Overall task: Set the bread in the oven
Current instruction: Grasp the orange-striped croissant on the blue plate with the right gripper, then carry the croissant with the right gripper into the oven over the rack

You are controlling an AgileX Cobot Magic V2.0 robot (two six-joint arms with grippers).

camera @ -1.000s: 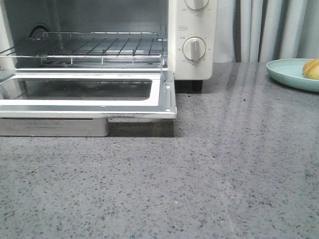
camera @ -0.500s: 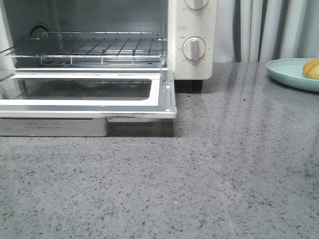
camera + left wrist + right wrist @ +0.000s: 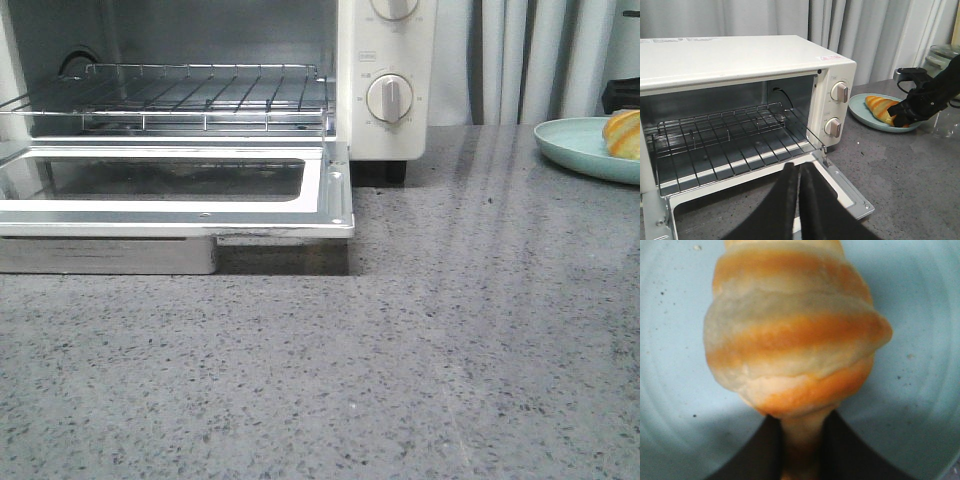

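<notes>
The bread [image 3: 795, 340], golden-brown with cream stripes, lies on a pale blue plate [image 3: 670, 340]. My right gripper [image 3: 801, 440] is shut on the bread's narrow end, a finger on each side. In the left wrist view the right gripper [image 3: 905, 112] reaches over the plate [image 3: 860, 107] onto the bread [image 3: 882, 109]. The front view shows the bread [image 3: 622, 134] at the far right edge. The cream-white oven [image 3: 740, 55] stands open, its wire rack [image 3: 730, 135] bare. My left gripper [image 3: 796, 167] is shut and empty above the lowered door [image 3: 850, 195].
In the front view the oven [image 3: 385, 60] is at the left, its door [image 3: 200, 205] lying flat out over the grey counter. The plate [image 3: 570, 145] sits at the back right. Grey curtains hang behind. A glass object [image 3: 942, 52] stands past the plate.
A dark part of the right arm has come into the front view above the plate. The bread has shifted slightly and shows more of its stripes.
</notes>
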